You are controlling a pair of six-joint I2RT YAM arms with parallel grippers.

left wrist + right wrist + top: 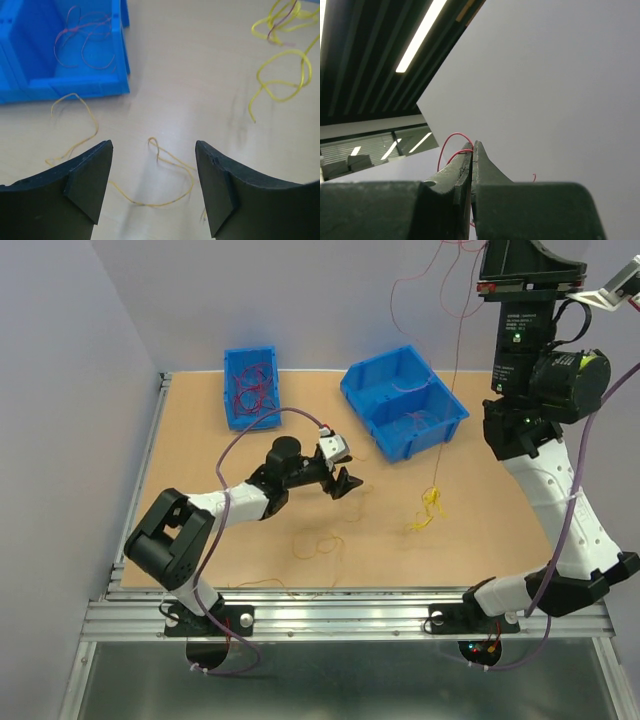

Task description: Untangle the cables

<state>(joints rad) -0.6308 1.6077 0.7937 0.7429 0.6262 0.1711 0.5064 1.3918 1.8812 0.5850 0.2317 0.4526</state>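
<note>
Left hand (154, 146), jaws apart, above yellow cable (187, 167) lying on counter (200, 75); right hand (472, 147), high above counter, clamped on red cable (451, 136).

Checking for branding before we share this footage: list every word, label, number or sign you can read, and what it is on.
Label with white print on the right arm's black housing: too small to read.
Nothing else carries readable text in any view.

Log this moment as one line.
left gripper: open over loose yellow wire on table | right gripper: raised, shut on red wire
</note>
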